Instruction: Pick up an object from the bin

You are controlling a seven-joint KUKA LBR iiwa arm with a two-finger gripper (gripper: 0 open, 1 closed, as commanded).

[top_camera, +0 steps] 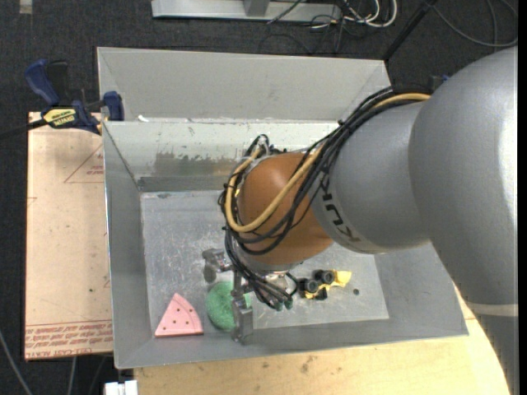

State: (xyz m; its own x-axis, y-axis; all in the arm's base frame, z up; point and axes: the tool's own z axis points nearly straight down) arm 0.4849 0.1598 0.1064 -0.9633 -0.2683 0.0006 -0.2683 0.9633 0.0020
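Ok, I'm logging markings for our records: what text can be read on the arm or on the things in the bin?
"KU": dark letters on the grey arm; the rest of the word runs out of sight behind the cables.
Pink wedge: dots only, no text.
Green lump: no text.
Yellow-and-black bits: too small to tell.

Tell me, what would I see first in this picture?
The big grey arm with its orange cover looms over the bin from the right. Under it the claw hangs beside a green lump, and a pink wedge lies in the near left corner.
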